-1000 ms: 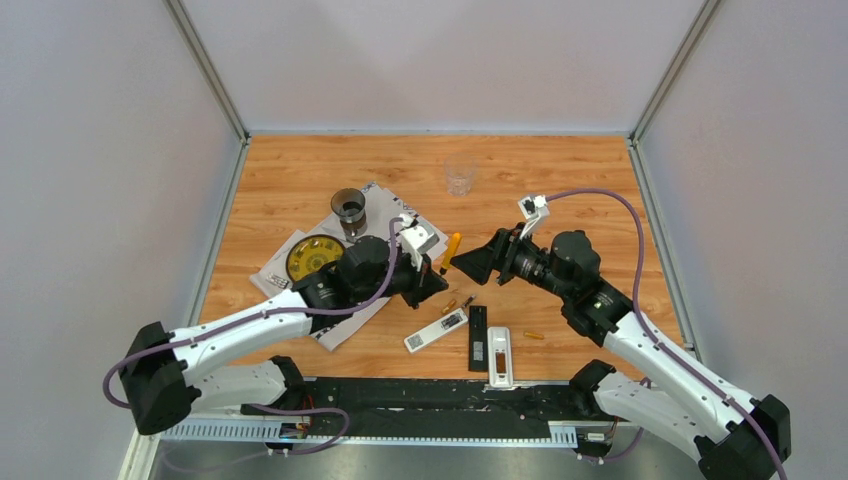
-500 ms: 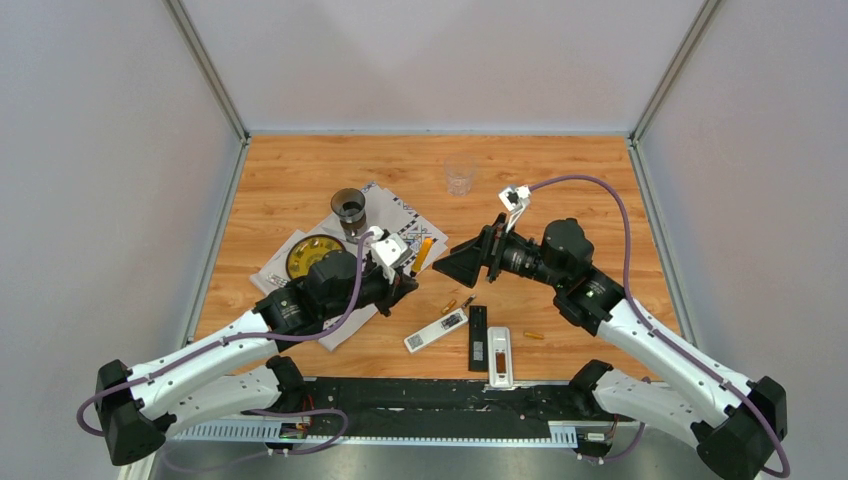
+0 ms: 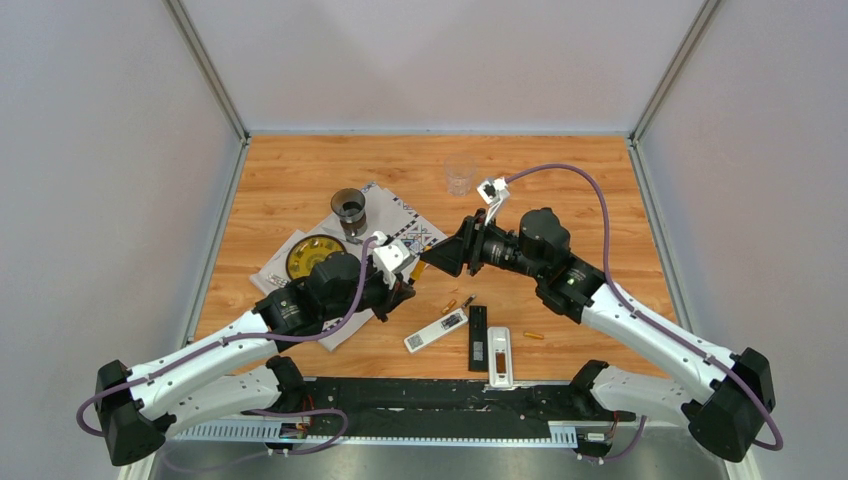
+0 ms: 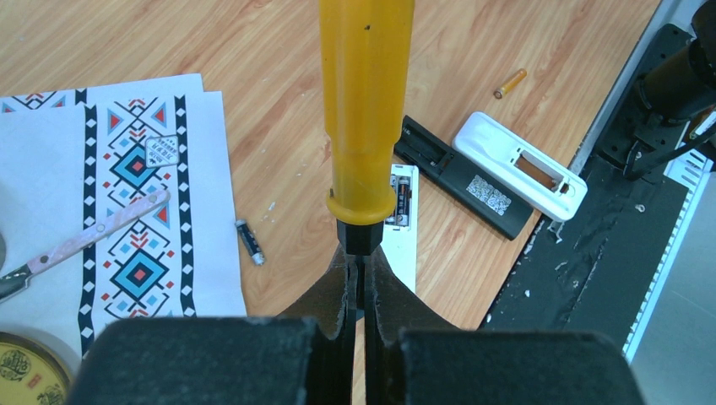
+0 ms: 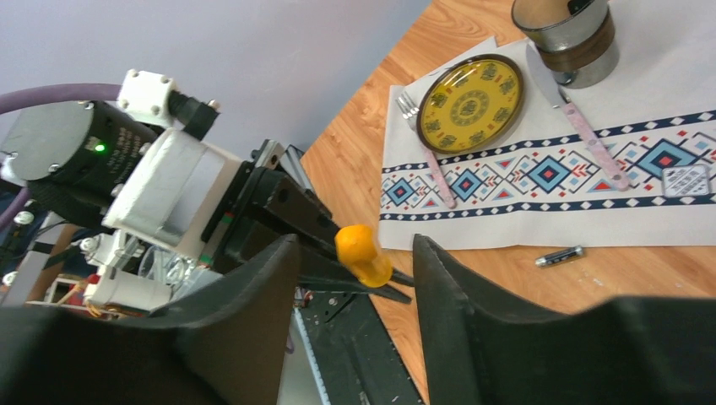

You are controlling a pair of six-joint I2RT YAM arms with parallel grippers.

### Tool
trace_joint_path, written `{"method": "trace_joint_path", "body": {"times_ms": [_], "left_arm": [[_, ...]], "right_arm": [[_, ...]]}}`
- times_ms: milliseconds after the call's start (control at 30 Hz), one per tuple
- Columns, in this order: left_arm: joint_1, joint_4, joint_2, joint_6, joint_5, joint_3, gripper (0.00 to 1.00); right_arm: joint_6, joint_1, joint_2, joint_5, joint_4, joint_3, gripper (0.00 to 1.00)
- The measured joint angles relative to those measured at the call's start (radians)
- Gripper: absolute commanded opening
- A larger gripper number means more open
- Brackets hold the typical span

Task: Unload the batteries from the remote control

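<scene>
Gripped the screwdriver [image 4: 367, 110] by its shank in the clenched left gripper [image 4: 359, 263], handle outward, apparently for a handover; flanked the handle with the right gripper [image 5: 359, 253], jaws parted, touching nothing. Shown clearly from the left wrist: the remote control [image 4: 490, 139] with its bay open; left loose on the table [image 4: 253, 42]: a grey battery [image 4: 251, 242] beside the mat [image 4: 59, 211], an orange battery [image 4: 510, 83] beyond.
</scene>
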Motion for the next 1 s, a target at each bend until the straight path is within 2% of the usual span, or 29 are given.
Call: {"method": "trace_joint_path", "body": {"times_ms": [100,133,167,200,233,367,433,500,633,867,900,1000], "left_arm": [[0.000,-0.002,0.000,0.000,0.008,0.000,0.00],[0.000,-0.003,0.000,0.000,0.008,0.000,0.00],[0.000,-0.008,0.000,0.000,0.010,0.000,0.00],[0.000,-0.013,0.000,0.000,0.010,0.000,0.00],[0.000,-0.018,0.000,-0.001,0.011,0.000,0.00],[0.000,-0.024,0.002,-0.005,0.012,0.000,0.06],[0.000,-0.024,0.002,-0.005,0.011,0.000,0.30],[0.000,-0.023,0.002,-0.001,0.011,0.000,0.48],[0.000,-0.020,-0.013,-0.005,0.007,0.000,0.58],[0.000,-0.016,-0.064,-0.008,-0.017,-0.009,0.64],[0.000,-0.016,-0.064,-0.010,-0.023,-0.012,0.81],[0.000,-0.015,-0.047,-0.024,-0.032,-0.031,0.83]], "right_arm": [[-0.002,0.005,0.018,0.002,-0.002,0.000,0.36],[-0.002,0.008,0.023,0.001,-0.002,0.000,0.25],[-0.003,0.011,0.024,0.001,-0.001,0.000,0.19],[-0.005,0.013,0.024,0.000,0.000,0.000,0.06],[-0.011,0.016,0.024,-0.001,0.000,0.001,0.01],[-0.039,0.018,0.024,0.005,-0.012,0.001,0.00],[-0.047,0.018,0.024,0.008,-0.012,0.000,0.00],[-0.048,0.018,0.024,0.015,-0.015,0.000,0.00],[-0.050,0.018,0.010,0.041,-0.018,-0.004,0.00],[-0.117,0.019,-0.054,0.161,-0.079,-0.031,0.00],[-0.133,0.019,-0.060,0.188,-0.101,-0.034,0.00],[-0.179,0.019,-0.072,0.270,-0.158,-0.040,0.00]]}}
